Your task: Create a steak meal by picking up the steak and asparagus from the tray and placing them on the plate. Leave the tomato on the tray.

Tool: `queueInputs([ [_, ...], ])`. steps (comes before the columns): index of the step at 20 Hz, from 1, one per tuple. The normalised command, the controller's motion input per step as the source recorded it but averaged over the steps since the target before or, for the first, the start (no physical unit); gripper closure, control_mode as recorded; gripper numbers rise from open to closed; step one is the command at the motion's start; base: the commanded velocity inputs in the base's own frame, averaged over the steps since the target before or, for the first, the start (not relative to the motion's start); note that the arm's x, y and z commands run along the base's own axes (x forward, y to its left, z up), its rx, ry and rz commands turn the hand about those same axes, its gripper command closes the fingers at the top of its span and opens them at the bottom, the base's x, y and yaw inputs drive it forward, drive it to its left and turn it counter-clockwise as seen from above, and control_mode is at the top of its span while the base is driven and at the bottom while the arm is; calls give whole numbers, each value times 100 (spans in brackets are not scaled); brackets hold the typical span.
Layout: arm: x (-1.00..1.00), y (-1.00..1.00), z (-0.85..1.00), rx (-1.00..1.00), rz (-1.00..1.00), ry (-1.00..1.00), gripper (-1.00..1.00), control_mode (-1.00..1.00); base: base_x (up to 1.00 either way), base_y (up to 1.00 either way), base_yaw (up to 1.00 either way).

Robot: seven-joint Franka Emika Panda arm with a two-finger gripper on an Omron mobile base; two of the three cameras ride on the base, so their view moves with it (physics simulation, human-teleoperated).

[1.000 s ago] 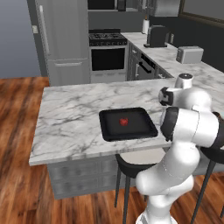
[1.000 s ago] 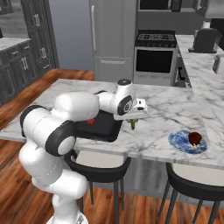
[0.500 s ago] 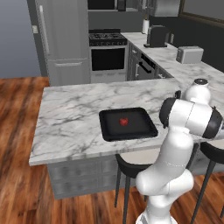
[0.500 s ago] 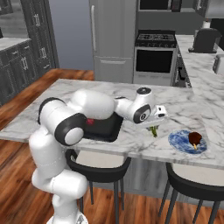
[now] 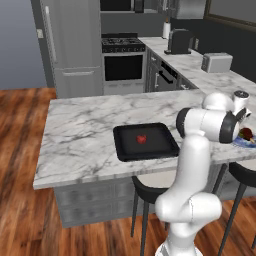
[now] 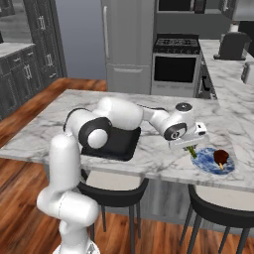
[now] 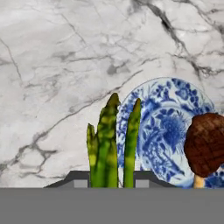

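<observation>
While the tomato (image 5: 141, 139) sits mid-frame on the black tray (image 5: 125, 150) in the left base view, over at the right edge the gripper (image 6: 189, 147) has its jaws clamped on the asparagus (image 7: 110, 144), hanging at the plate (image 7: 168, 127) rim beside the steak (image 7: 206, 143)

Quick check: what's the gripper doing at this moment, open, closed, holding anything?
Gripper: closed on the asparagus, held at the left edge of the plate, where the steak lies.

Steak (image 7: 204, 143) on plate (image 7: 164, 113) — asparagus (image 7: 109, 144) gripped
</observation>
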Motion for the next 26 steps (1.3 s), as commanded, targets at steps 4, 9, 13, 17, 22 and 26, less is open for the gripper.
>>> queueInputs([
  [4,33,-27,-30,0,1,0,100,-100,0,0,0],
  [9,36,-31,-32,0,0,0,100,-100,0,0,0],
  [13,29,-37,-39,0,0,0,100,-100,0,0,0],
  [17,12,-43,-36,0,0,0,100,-100,0,0,0],
  [22,13,-38,-28,0,0,0,100,-100,0,0,0],
  [26,18,-20,-20,0,0,0,-100,-100,0,0,0],
])
